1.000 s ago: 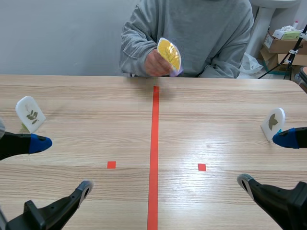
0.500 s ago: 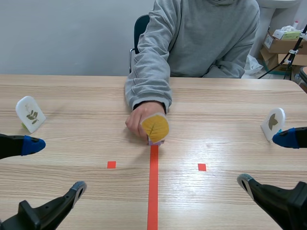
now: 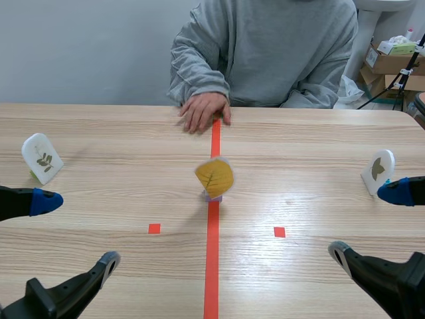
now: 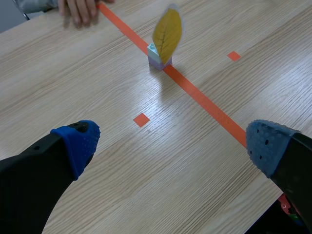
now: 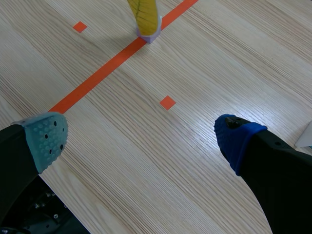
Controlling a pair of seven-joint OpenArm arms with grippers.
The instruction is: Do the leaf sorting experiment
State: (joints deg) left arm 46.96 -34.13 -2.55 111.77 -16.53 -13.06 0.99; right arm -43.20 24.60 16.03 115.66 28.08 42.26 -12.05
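Gaping wide and holding nothing, the left tool [image 4: 170, 145] and right tool [image 5: 141, 138] sit low over the desk [image 3: 119, 133]. Well ahead, between them, the yellow leaf card [image 3: 214, 177] stands upright in a small pale block [image 3: 212, 196] on the red centre line [image 3: 211, 266].

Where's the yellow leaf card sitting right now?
In the scene view the yellow leaf card stands on its small block, mid-table on the orange-red centre line, beyond the two tape squares and short of the person's hand.
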